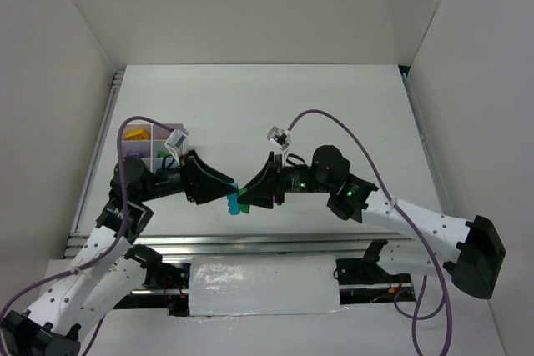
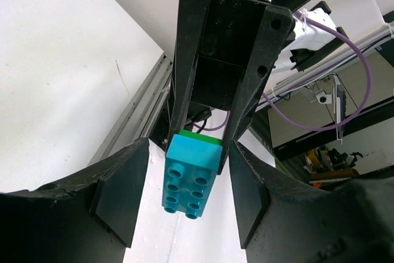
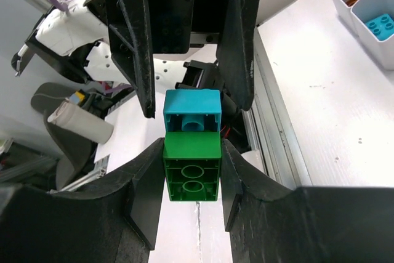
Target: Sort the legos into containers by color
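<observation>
Stores yellow lego (image 1: 133, 132) and spare teal lego (image 3: 380, 26) in separate tray (image 1: 163, 128) compartments; clamps green lego (image 3: 192, 170) in right tool (image 3: 192, 184); straddles attached teal lego (image 2: 191, 170), left tool (image 2: 186, 201) ajar

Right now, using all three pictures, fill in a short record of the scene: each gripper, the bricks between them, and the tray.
Left gripper: open, its fingers either side of the teal brick with gaps showing
Right gripper: shut on the green brick
Bricks: teal and green end to end between the two arms, high above the table
Tray: at the left of the table; holds a yellow piece and a second teal brick
Sorting: this pair not yet in the tray
</observation>
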